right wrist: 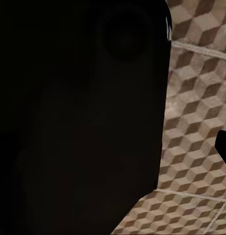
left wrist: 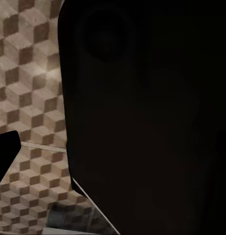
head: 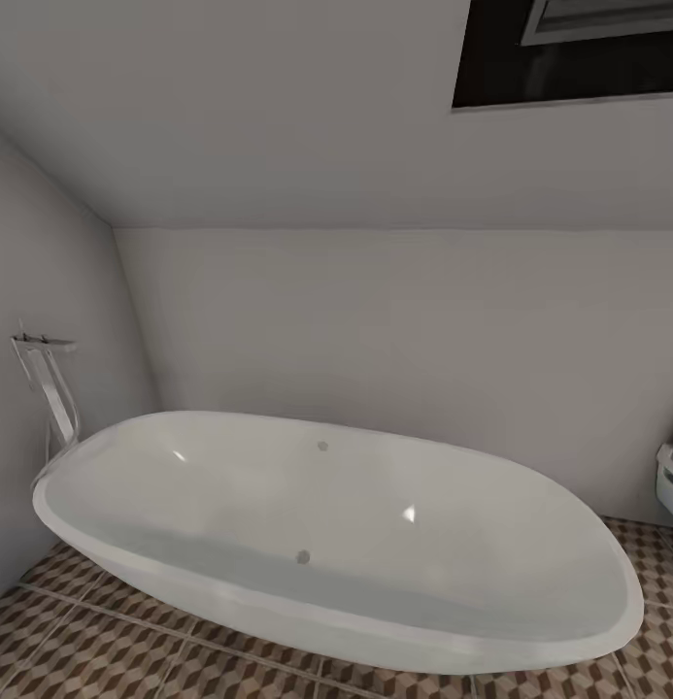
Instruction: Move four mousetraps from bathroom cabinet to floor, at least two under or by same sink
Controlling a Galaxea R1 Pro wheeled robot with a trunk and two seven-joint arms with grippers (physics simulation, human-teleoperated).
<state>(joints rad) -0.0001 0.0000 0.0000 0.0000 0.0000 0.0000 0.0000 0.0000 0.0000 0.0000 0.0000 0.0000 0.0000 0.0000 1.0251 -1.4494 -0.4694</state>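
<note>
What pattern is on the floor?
Brown, beige and white cubes on the bathroom floor, clearest in the right wrist view.

— What is carrying everything here?

— The floor (head: 93, 660). It is showing large tiles in a brown, beige and white cube pattern, with pale grout lines running between them.

— And what is sitting on it?

— A white oval tub (head: 326, 544) is resting on it, stretching from the left across to the right and covering most of the tiles. A chrome tap (head: 50, 398) is rising just beside the tub's far left end; its foot is hiding behind the rim.

— Anything else?

— The same tiles are showing past a dark body in the left wrist view (left wrist: 30, 98) and the right wrist view (right wrist: 196, 122).
</note>
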